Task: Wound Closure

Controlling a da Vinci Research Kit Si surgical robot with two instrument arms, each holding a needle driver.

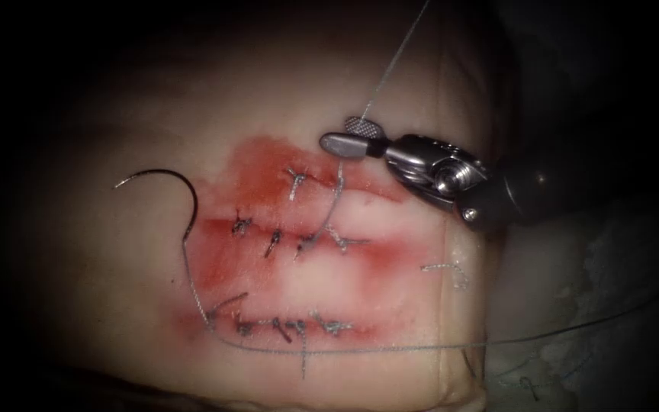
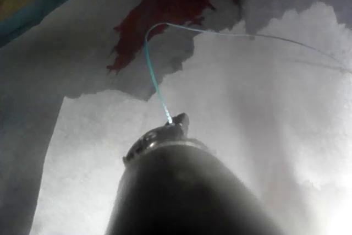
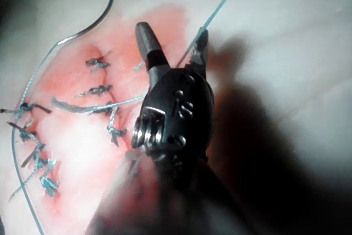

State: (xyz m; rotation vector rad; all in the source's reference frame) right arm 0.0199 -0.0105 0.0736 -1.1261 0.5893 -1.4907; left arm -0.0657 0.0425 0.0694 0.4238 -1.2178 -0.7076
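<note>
The curved needle lies loose on the tissue, left of the stitched cuts, and neither tool holds it. Its thread runs down, then along the tissue's near edge to the right. My right tool hovers over the upper stitched cut with its jaws open. A taut strand of thread passes between them and down to a stitch. My left tool is shut on the teal thread, away from the wound.
Three stitched rows cross the tissue, with short cut thread ends and red fluid around them. A loose piece of thread lies near the tissue's right edge. White drape lies beside the tissue.
</note>
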